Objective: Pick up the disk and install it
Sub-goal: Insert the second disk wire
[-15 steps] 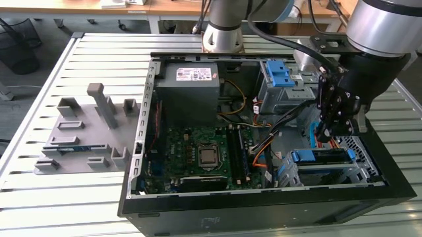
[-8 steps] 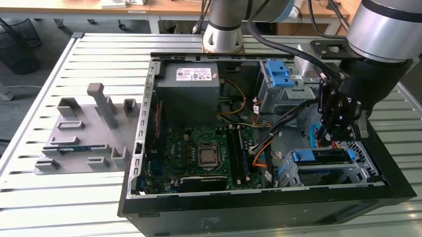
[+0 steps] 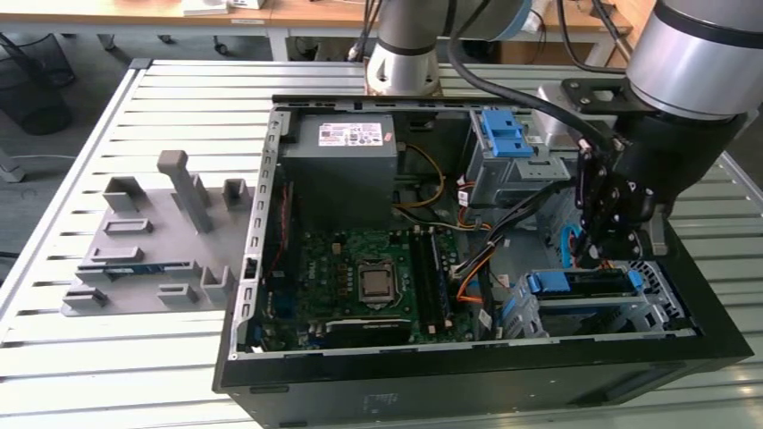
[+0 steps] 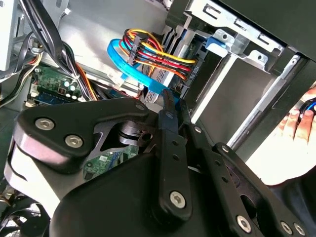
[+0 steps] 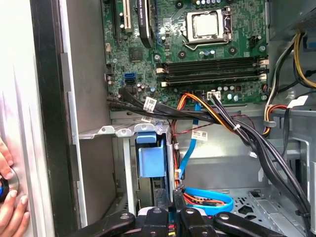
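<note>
Pincer (image 5: 170, 210) closed on the blue cable — disk (image 5: 149, 160) (blue carrier) seated in bay just beside its tips.

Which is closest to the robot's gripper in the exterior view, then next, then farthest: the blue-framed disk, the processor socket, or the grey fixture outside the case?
From the gripper:
1. Disk, just below it.
2. Processor socket, mid-case.
3. Grey fixture, on the table at the exterior view's left.

open computer case (image 3: 477, 371) | motherboard (image 3: 364, 277) | grey fixture (image 3: 149, 241) | slatted table (image 3: 143, 357)
</note>
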